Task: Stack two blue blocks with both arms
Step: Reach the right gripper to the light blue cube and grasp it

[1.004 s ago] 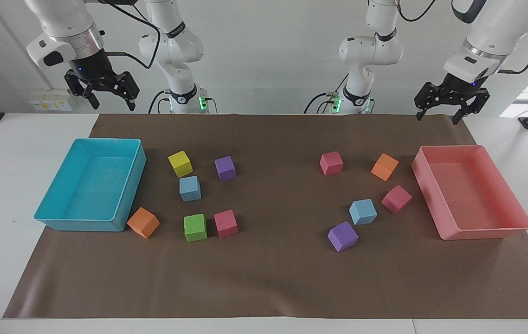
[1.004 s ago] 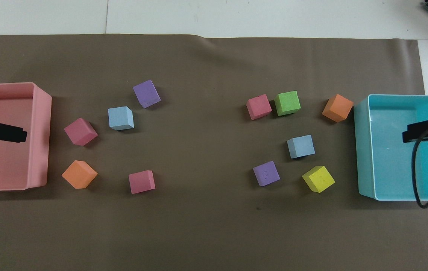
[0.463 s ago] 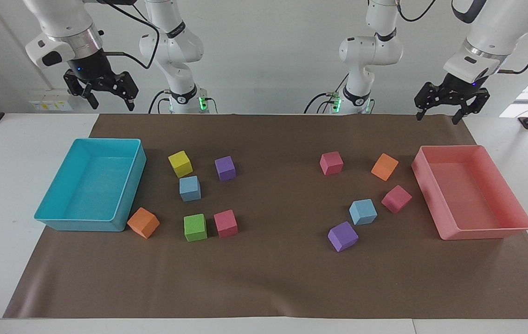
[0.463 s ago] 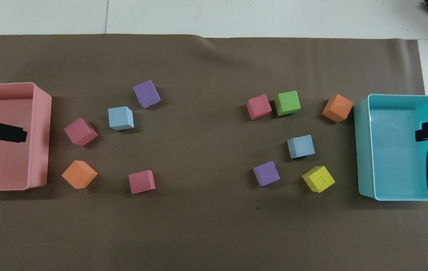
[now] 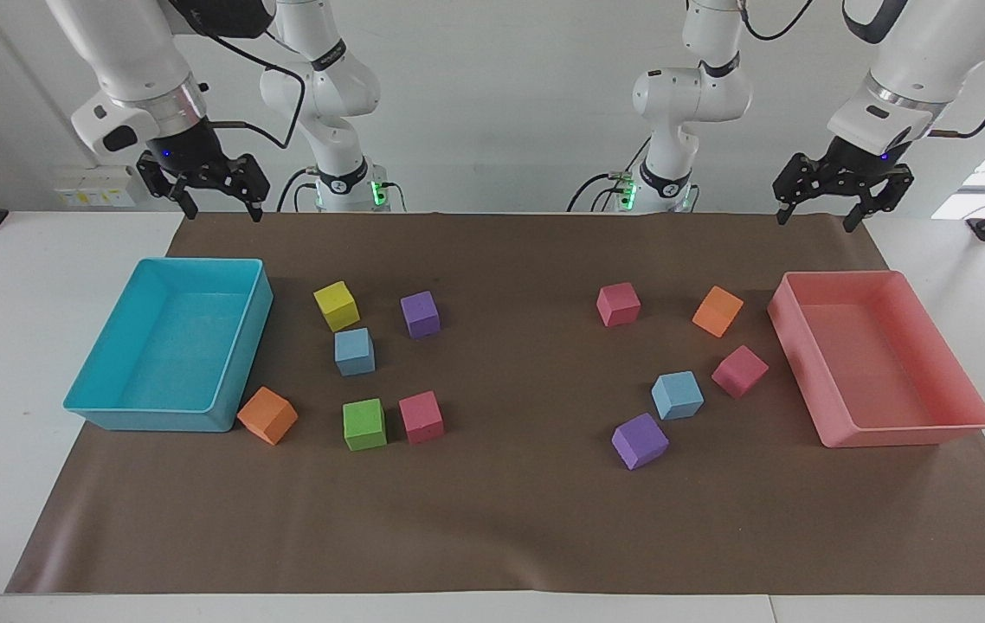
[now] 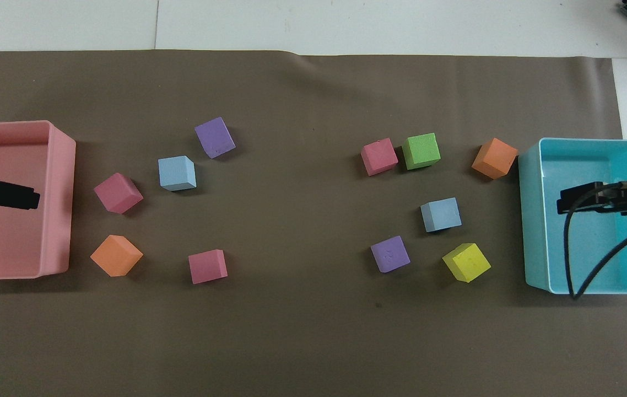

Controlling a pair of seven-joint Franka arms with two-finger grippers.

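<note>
Nearest the robots, both grippers hang in the air w/ fingers spread and nothing held. The right gripper (image 5: 215, 189) is up over the turquoise tray (image 5: 243, 342) at the right arm's end of the table; the left gripper (image 5: 832, 197) is up over the pink tray (image 5: 908, 430) at the left arm's end.

On the brown mat (image 5: 510, 528), going outward at the right arm's end: yellow cube (image 5: 337, 305) and a purple cube (image 5: 420, 313), then one blue block (image 5: 354, 351) just beside the yellow one, then green cube (image 5: 364, 424), a pink cube (image 5: 421, 417) and an orange cube (image 5: 267, 415), the last against the turquoise tray's corner. At the left arm's end: two pink cubes and an orange one, then the other blue block (image 5: 677, 394), then a second purple cube (image 5: 640, 440) close beside it. The two blue blocks sit well apart, neither stacked nor touched.

The facing view shows both arms in part and green lights at the bases of two other arms. The overhead view shows only the gripper tips, plus the right arm's black cable (image 6: 594, 259) looping over the tray. No legible writing.
</note>
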